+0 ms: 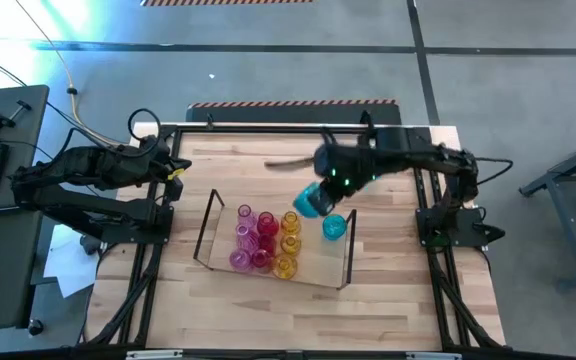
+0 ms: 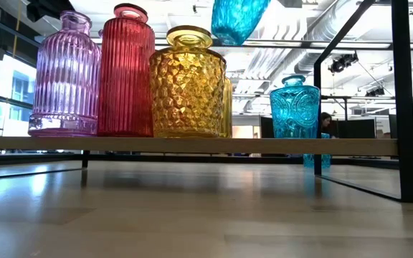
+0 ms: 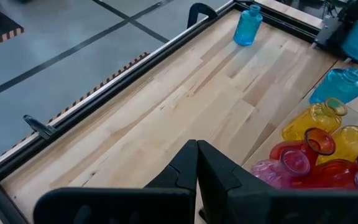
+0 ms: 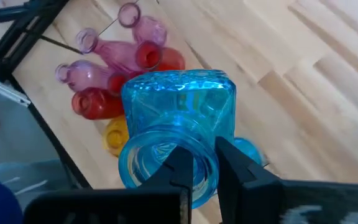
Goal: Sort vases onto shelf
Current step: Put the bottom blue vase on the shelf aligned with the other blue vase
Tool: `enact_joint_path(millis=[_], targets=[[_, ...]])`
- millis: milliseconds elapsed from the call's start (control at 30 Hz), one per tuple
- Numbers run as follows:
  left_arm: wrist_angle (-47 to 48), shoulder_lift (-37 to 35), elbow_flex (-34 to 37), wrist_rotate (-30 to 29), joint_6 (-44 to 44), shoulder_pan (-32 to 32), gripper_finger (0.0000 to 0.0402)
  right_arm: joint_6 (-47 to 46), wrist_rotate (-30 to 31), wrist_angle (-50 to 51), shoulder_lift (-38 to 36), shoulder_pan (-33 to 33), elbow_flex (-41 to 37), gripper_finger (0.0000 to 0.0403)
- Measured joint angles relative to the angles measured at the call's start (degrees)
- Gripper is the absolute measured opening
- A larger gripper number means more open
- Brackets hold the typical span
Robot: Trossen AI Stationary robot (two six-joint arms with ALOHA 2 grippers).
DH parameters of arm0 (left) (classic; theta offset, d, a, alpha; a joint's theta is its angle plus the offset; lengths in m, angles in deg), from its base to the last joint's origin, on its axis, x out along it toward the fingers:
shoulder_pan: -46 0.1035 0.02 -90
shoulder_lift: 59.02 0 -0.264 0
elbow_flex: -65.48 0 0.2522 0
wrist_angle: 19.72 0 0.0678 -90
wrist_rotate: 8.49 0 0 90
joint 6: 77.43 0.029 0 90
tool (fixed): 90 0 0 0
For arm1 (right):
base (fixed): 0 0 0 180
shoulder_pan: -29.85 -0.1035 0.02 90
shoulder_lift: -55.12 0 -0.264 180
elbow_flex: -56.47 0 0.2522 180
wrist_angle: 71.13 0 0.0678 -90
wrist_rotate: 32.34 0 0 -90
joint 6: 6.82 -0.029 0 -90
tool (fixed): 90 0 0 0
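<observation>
The shelf (image 1: 323, 275) lies mid-table and bears pink (image 1: 244, 236), red (image 1: 266, 224) and yellow (image 1: 289, 243) vases standing upright on their bases. One cyan vase (image 1: 334, 227) stands on the shelf's right part. My right gripper (image 1: 320, 190) is above that part of the shelf, shut on a second cyan vase (image 4: 179, 106). In the low view this vase (image 2: 236, 18) hangs over the yellow vase (image 2: 188, 84). My left gripper (image 3: 196, 168) waits shut over the table's left edge, holding nothing. My right gripper pinches the cyan vase's mouth rim (image 4: 209, 169), one finger (image 4: 180, 163) inside the opening and the other (image 4: 235, 163) outside the neck. The fingers come from above, slanting down. The vase hangs below them, tilted, lifted clear of the shelf.
Another cyan vase (image 3: 247, 26) stands on the bare wood near the table's far right corner. Dark upright frames (image 2: 404, 100) rise at the shelf's short ends. Open wood lies in front of the shelf (image 1: 298, 320) and to its far left (image 1: 238, 160).
</observation>
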Motion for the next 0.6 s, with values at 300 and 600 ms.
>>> enact_joint_path(millis=[300, 600], targets=[[0.02, -0.02, 0.00, 0.19, 1.69, 0.00, 0.0000, -13.31, 6.32, -0.04, 1.20, -9.67, 0.00, 0.0016], [0.02, 0.00, 0.02, 0.17, 2.89, 0.00, 0.0000, -7.72, 2.18, -0.07, 6.31, -11.09, -0.02, 0.0016]])
